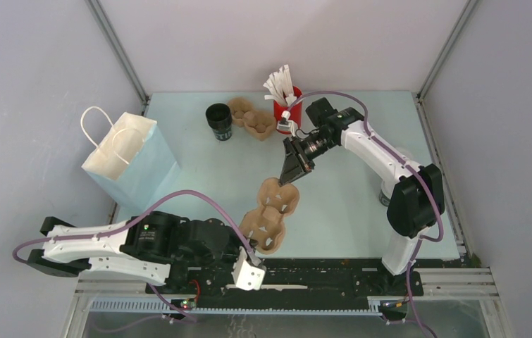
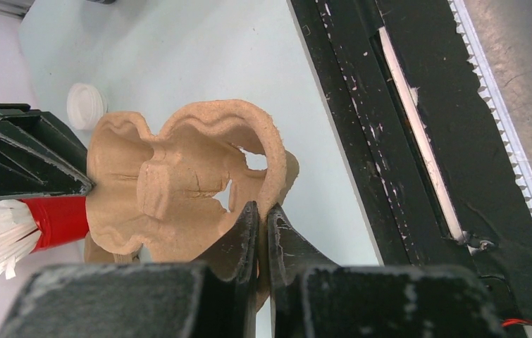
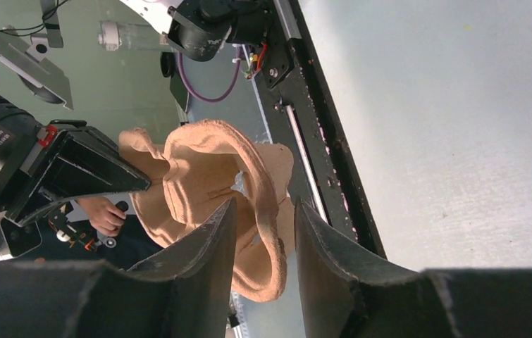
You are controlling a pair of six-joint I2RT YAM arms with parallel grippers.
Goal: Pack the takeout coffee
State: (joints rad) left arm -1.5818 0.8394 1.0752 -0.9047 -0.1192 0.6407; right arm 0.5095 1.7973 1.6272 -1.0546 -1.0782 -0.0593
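Coffee: the takeout coffee [image 2: 85,105], a small cup under a round white plastic lid, stands on the pale blue-green desk [image 1: 347,211] at the right side, near the right arm's base and well apart from both grippers.
Coffee axis: the lid faces up, so the long axis looks vertical. The cup body is hidden behind the carrier in the left wrist view and mostly behind the arm from above.
Carrier: a brown moulded-pulp cup carrier [image 1: 271,215] is held near the desk's front edge, long axis running near to far, with the far end leaning slightly right. It is lifted off the desk.
Left gripper: the left gripper [image 2: 263,208] is pressed together on the carrier's near rim, pinching the thin wall.
Right gripper: the right gripper [image 3: 263,204] is spread, one finger on either side of the carrier's far rim. A gap shows beside one finger.
Bag: a pale blue paper bag with white handles [image 1: 132,158] stands upright at the left, mouth upward.
Far edge: a lidless black cup [image 1: 219,121], a second brown pulp carrier [image 1: 252,118] just beside it, then a red holder of white sticks [image 1: 287,105].
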